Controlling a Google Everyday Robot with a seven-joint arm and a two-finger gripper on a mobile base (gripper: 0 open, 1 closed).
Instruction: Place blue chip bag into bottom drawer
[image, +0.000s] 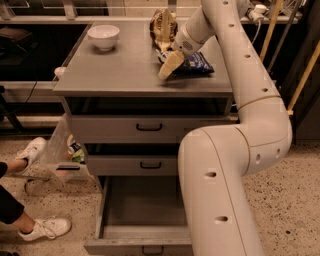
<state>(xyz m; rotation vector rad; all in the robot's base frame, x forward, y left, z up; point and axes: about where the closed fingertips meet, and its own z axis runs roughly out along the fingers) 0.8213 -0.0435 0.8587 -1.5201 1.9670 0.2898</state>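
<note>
The blue chip bag (199, 63) lies flat on the grey cabinet top (120, 70), near its right side. My gripper (169, 65) is low over the cabinet top, at the bag's left end and touching or nearly touching it. The bottom drawer (131, 231) is pulled out below, and its plain grey tray shows nothing inside. My arm hides the drawer's right part.
A brown-and-tan chip bag (163, 25) stands upright just behind the gripper. A white bowl (103, 36) sits at the back left of the top. The two upper drawers (149, 128) are shut. A plastic bin (67, 152) and a person's shoes (44, 229) are at the left.
</note>
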